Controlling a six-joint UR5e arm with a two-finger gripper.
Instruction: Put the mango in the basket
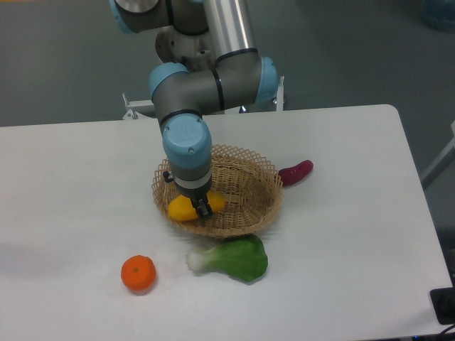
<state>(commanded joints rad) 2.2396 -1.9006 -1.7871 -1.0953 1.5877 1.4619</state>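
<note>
We see gripper (202, 208) over basket (264, 186) left half, jaws closed on mango (183, 208). Mango long axis roughly left-right, low inside; touching weave? Unclear. Release comes next, we judge.

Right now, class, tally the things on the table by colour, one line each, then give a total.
Yellow: 1, the mango, in the gripper
Orange: 1, the tangerine
Green: 1, the leafy vegetable
Purple-red: 1, the small long vegetable
Tan: 1, the basket
Total: 5
</note>
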